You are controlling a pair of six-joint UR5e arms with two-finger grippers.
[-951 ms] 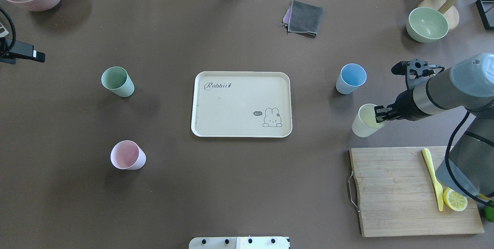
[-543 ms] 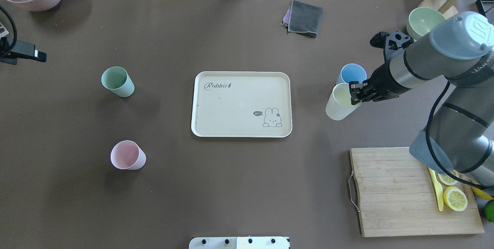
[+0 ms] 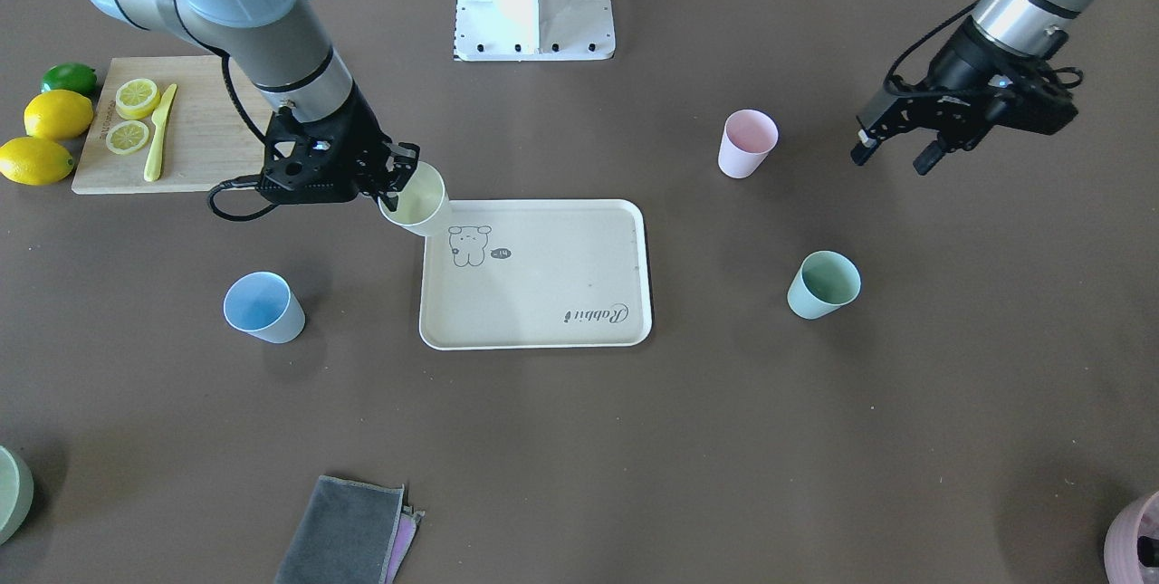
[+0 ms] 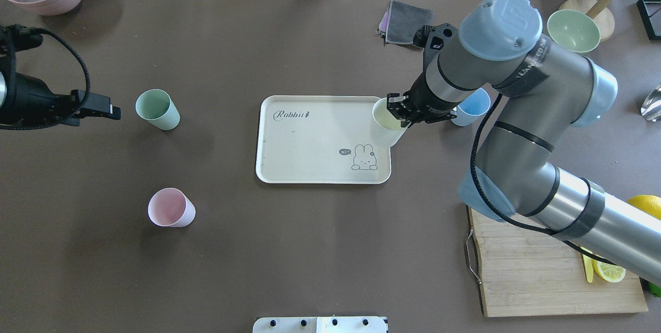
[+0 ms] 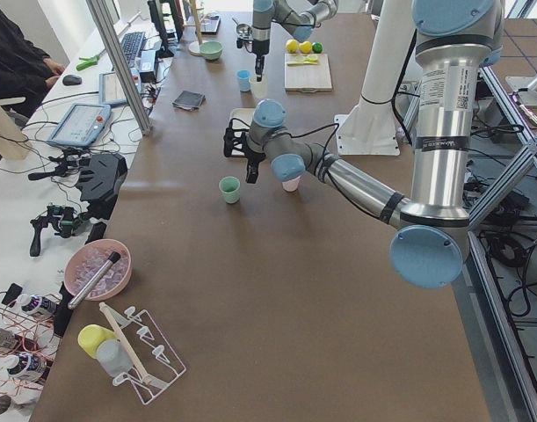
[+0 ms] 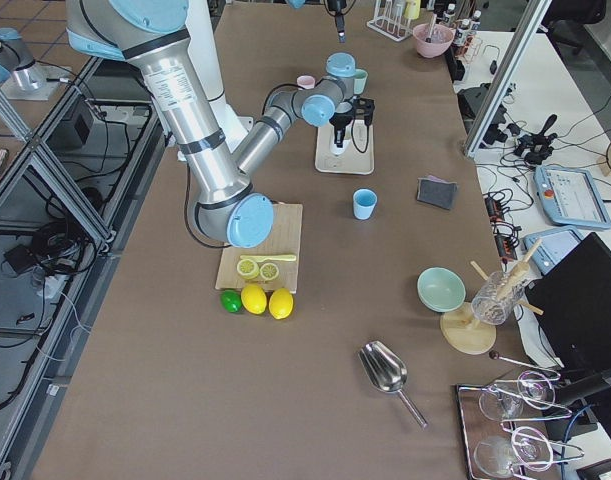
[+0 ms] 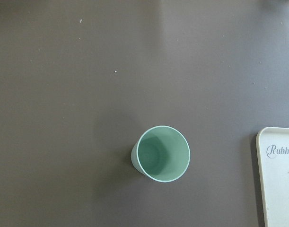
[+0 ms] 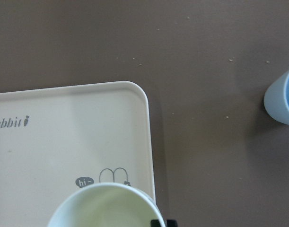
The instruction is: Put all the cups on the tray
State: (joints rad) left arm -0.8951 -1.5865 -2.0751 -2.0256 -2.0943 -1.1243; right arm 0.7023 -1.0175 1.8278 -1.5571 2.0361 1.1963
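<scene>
One yellow cup (image 4: 383,115) clamped in right claw (image 4: 399,114) above tray (image 4: 310,142) edge, left claw (image 3: 892,152) spread apart, empty

The pale yellow plastic cup (image 4: 386,115), light blue cup (image 3: 263,305), pale pink cup (image 4: 170,208) and mint green cup (image 4: 156,108) are plain. The flat cream-beige rectangular tray (image 4: 310,142) carries a grey rabbit drawing and script.

Occlusions and cropped objects.
Overhead view: the right arm (image 4: 516,80) covers part of the blue cup (image 4: 475,106) and cutting board (image 4: 516,271). Wrist views: yellow cup (image 8: 104,207) and tray (image 7: 279,184) run past frame edges.
</scene>
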